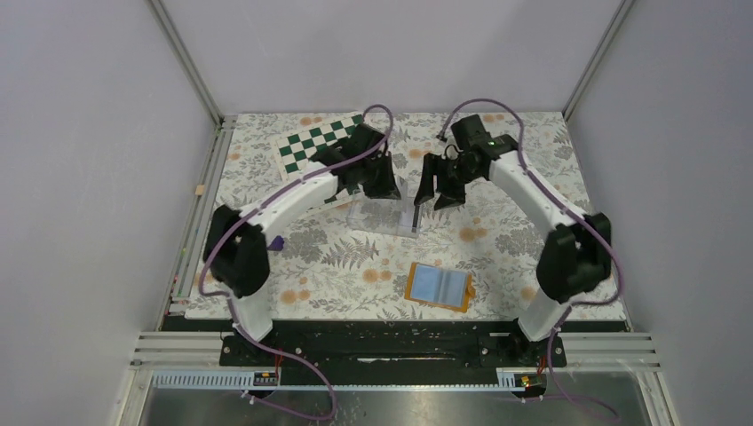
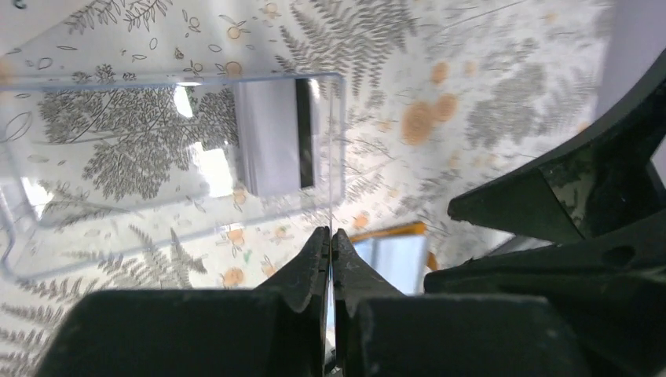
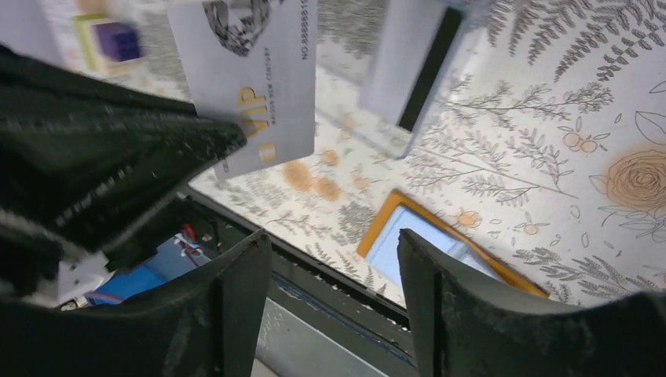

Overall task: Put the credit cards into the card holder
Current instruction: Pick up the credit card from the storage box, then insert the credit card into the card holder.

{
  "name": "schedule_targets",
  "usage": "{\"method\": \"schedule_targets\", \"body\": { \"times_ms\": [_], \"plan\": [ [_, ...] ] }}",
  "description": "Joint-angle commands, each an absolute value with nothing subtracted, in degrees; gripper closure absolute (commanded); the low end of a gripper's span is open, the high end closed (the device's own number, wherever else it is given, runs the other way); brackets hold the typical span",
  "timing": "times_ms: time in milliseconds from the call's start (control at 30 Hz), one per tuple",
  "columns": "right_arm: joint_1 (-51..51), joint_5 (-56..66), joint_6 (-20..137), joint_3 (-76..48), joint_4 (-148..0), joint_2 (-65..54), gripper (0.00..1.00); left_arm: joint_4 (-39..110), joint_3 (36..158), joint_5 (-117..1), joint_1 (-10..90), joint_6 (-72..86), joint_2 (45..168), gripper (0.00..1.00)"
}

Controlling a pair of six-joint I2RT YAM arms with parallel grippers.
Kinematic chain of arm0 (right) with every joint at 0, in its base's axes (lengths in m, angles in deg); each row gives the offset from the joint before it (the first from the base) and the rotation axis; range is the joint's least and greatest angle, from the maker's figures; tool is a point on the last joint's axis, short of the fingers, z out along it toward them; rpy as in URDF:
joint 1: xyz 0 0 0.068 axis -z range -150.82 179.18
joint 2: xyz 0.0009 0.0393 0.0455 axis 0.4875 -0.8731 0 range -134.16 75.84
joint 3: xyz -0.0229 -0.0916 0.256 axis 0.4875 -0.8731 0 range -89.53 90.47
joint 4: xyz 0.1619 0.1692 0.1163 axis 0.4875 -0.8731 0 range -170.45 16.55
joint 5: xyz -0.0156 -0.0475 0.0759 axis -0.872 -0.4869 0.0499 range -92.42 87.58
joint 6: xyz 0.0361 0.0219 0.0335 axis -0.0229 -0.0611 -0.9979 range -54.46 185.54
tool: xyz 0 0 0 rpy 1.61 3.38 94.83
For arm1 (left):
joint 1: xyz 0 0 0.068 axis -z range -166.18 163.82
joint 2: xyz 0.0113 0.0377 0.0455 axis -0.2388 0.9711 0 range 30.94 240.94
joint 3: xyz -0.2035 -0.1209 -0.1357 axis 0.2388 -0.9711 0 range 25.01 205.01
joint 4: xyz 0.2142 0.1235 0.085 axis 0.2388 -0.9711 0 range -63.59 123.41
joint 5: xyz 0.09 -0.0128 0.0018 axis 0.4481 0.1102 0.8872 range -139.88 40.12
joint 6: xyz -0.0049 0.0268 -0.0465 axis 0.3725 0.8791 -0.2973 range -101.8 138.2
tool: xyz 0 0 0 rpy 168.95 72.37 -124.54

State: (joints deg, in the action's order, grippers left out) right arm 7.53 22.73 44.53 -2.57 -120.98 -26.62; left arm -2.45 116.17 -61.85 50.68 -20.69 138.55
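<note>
The cell was closed in by plain grey walls, and the table (image 1: 346, 257) carried a cloth printed with ferns and flowers. At the far left lay a green-and-white chessboard (image 1: 311, 142), which I judged to have no part in this job.

My left gripper (image 2: 331, 236) was clenched on a thin flat item, seen edge-on in its own camera. The right wrist view showed this to be the VIP card (image 3: 251, 71), pinched near one edge and hanging tilted above the cloth. I judged that an edge grip left most of the card free to enter a pocket.

Just beside that gripper stood the clear box (image 1: 384, 217). A stack of cards (image 2: 271, 137) leaned against its end wall, black magnetic stripe outward – evidently the supply.

My right gripper (image 3: 334, 239) was released. Its jaws stood apart with nothing between them, near the box and beside the held card.

The card holder (image 1: 438, 286) lay opened flat near the front edge of the table, well apart from the box. Its light blue inside faced up within an orange border, presumably so the pockets could be reached from above. I could not tell whether any card already sat in it.

Legible writing – "VIP" in gold, and "NO 88888…" along one card edge, cut off by the frame. The small line beside "VIP" was too fine to read.
</note>
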Motion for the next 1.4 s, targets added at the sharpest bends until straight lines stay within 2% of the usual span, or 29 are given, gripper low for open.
{"method": "schedule_targets", "body": {
  "times_ms": [0, 133, 267, 367, 400, 500, 567, 867, 1033, 1367],
  "plan": [
    [7.41, 27.13, 42.69, -5.81, -116.65, -14.34, 0.32, -0.12, 111.70, -62.73, 49.03, -21.85, 125.56, 1.00],
    [8.14, 34.15, 40.43, -12.07, -111.25, -6.88, 0.29, 8.00, 99.47, -71.37, 46.96, -27.03, 115.28, 1.00],
    [8.50, 42.15, 33.84, -21.71, -100.74, 0.11, 0.29, 25.85, 85.13, -86.18, 45.14, -38.09, 107.03, 1.00],
    [8.54, 50.80, 23.80, -30.60, -87.26, 3.31, 0.36, 39.36, 76.89, -92.06, 45.09, -46.70, 102.32, 1.00],
    [8.60, 53.20, 19.09, -33.53, -78.76, 4.15, 0.38, 41.79, 75.30, -93.05, 45.10, -48.60, 100.51, 1.00],
    [8.53, 57.64, 5.36, -40.27, -60.01, 4.91, 0.47, 44.88, 72.63, -94.27, 45.10, -51.71, 97.13, 1.00],
    [8.50, 58.83, -0.85, -42.85, -52.67, 4.77, 0.51, 45.07, 71.99, -94.91, 45.11, -52.53, 96.08, 1.00],
    [8.51, 61.41, -5.27, -42.31, -49.74, 4.88, 0.59, 45.12, 71.29, -96.64, 45.10, -53.87, 96.32, 1.00],
    [8.33, 62.88, -5.60, -42.29, -50.15, 4.39, 0.74, 45.52, 71.16, -96.83, 45.10, -53.90, 97.11, 1.00],
    [6.29, 65.11, -5.39, -42.70, -50.69, 3.13, 0.90, 46.06, 71.22, -97.59, 45.11, -54.00, 99.50, 1.00]
  ]
}}
